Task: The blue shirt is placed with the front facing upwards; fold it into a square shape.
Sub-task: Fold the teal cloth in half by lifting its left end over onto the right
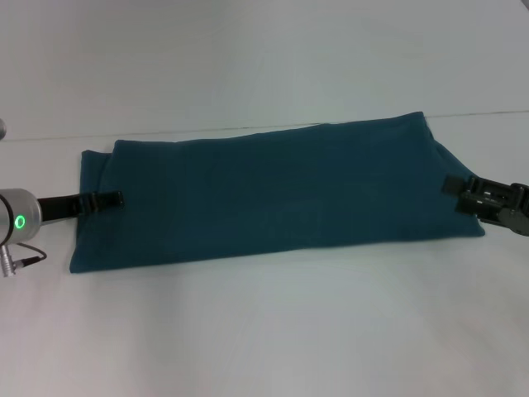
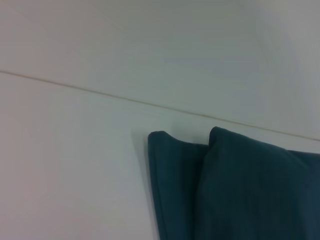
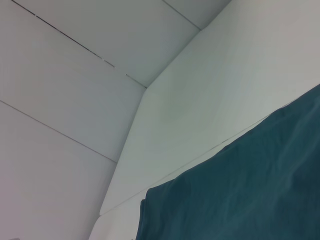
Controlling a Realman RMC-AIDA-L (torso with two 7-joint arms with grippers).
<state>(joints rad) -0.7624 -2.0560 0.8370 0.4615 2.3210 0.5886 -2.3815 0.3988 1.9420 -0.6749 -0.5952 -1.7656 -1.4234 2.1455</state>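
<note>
Head view: one blue shirt [image 1: 273,194] folded long, two grippers, left [image 1: 111,199], right [image 1: 456,184], grip state unclear.

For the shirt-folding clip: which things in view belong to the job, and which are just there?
Part of the job:
blue shirt, folded into a long band
left gripper, at its left end
right gripper, at its right end

Just there:
white table

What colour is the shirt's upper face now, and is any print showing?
Plain dark teal-blue on the blue shirt, no print visible; the head view shows it best.
</note>
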